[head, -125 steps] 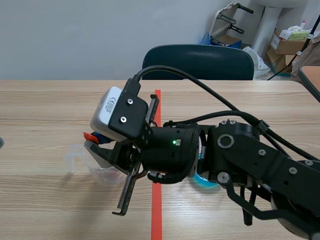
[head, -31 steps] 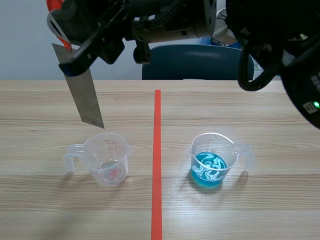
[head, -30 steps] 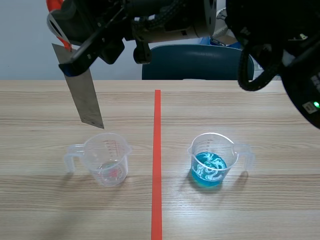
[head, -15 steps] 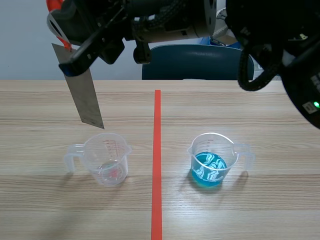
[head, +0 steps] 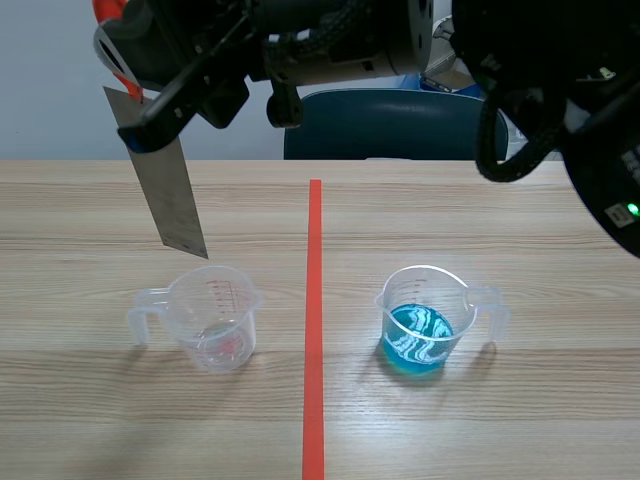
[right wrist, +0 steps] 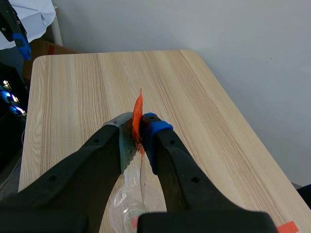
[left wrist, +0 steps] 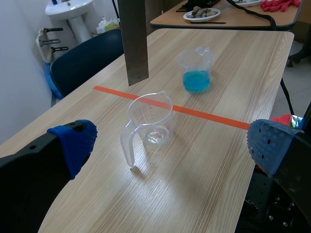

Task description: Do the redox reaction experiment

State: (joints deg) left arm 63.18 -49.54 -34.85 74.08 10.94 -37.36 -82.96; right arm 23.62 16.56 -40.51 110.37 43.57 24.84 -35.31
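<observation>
A grey metal strip [head: 170,195] with an orange-red tag at its top hangs upright above a clear beaker [head: 215,320]. My right gripper [head: 125,60] is shut on the strip's upper end; its arm reaches across the top of the scene from the right. In the right wrist view the strip [right wrist: 127,141] is pinched between my right gripper [right wrist: 136,127]'s fingers, with the clear beaker [right wrist: 126,208] below. A second beaker [head: 422,325] holds blue liquid to the right of the tape line. My left gripper [left wrist: 170,148] stands open, well short of the clear beaker [left wrist: 150,126] and strip [left wrist: 133,43].
An orange-red tape line [head: 314,330] runs down the table's middle between the two beakers. A dark blue chair [head: 395,125] stands behind the far edge. Cardboard boxes [head: 575,90] sit at the back right. The blue beaker [left wrist: 196,70] lies beyond the tape line.
Four seconds ago my right arm was low over the clear beaker; now it is raised with the strip hanging above the beaker. Over the last second nothing moved.
</observation>
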